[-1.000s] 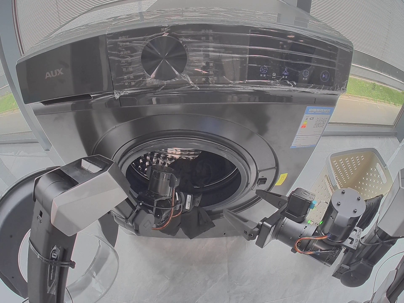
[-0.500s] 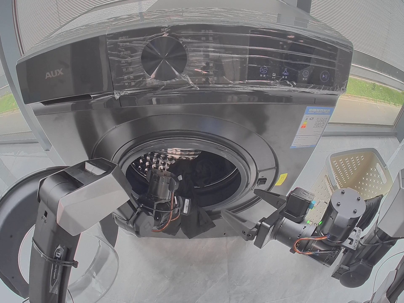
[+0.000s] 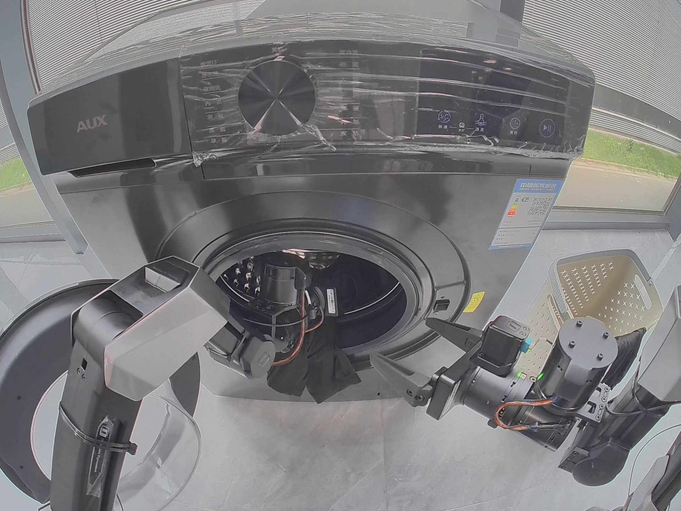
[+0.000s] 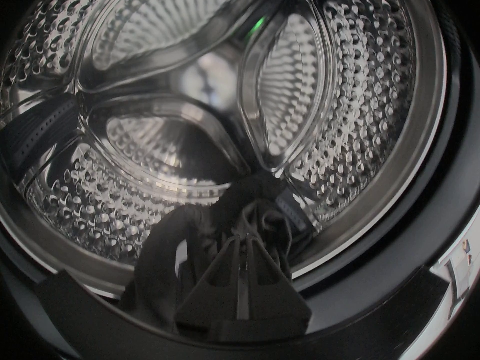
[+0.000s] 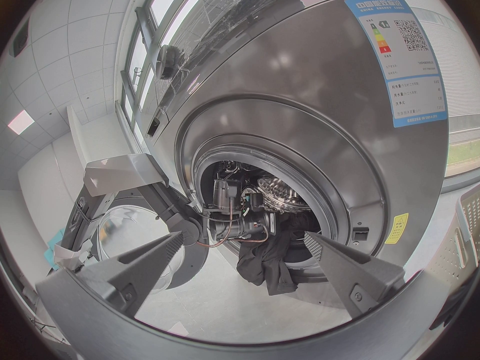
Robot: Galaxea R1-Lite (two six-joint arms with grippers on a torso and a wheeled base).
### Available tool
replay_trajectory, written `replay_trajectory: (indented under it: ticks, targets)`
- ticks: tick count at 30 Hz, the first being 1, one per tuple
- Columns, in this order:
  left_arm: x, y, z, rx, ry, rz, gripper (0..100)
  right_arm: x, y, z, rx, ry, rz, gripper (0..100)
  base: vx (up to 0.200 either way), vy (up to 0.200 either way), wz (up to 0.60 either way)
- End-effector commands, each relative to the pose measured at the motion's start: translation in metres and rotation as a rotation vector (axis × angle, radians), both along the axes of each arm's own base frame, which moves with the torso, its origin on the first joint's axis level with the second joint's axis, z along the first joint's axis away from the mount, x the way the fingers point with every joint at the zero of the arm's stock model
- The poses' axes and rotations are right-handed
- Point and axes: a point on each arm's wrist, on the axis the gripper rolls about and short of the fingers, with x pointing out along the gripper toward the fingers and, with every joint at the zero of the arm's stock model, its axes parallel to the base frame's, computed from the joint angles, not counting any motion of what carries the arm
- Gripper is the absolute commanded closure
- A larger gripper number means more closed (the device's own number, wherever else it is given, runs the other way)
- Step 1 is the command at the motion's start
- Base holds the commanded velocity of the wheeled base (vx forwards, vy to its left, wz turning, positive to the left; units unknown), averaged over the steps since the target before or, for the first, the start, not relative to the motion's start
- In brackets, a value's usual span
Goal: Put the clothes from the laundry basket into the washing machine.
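Grey tiled floor (image 3: pixel 319 455), windows (image 3: pixel 638 72) behind. Dark garment (image 3: pixel 320 372) — judged soft, light, limp — drapes over the washing machine (image 3: pixel 355 200) door lip, half inside. Left gripper (image 4: pixel 244 248) pinches its bunched upper fold, probably a sound hold. Right gripper (image 3: pixel 400 340) spread wide, empty, near the laundry basket (image 3: pixel 610 285).

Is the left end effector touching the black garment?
Touching. In the left wrist view the left end effector is shut, with the black garment bunched around its tips.

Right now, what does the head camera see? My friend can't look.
The left gripper is at the open washing machine's mouth, shut on a dark cloth hanging over its rim. The right gripper is open near the laundry basket.
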Motion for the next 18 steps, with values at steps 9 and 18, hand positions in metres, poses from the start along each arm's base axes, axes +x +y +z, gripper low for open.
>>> replay_trajectory:
  ticks: [9, 18]
  targets:
    - [-0.006, 0.002, 0.000, 0.016, 0.005, 0.009, 0, 0.000, 0.000, 0.001, 0.002, -0.002, 0.000, 0, 0.000, 0.000, 0.00]
    - [-0.040, 0.009, 0.020, 0.175, 0.117, -0.049, 0, 0.000, 0.000, 0.000, 0.001, -0.001, 0.002, 0, 0.000, 0.000, 0.00]
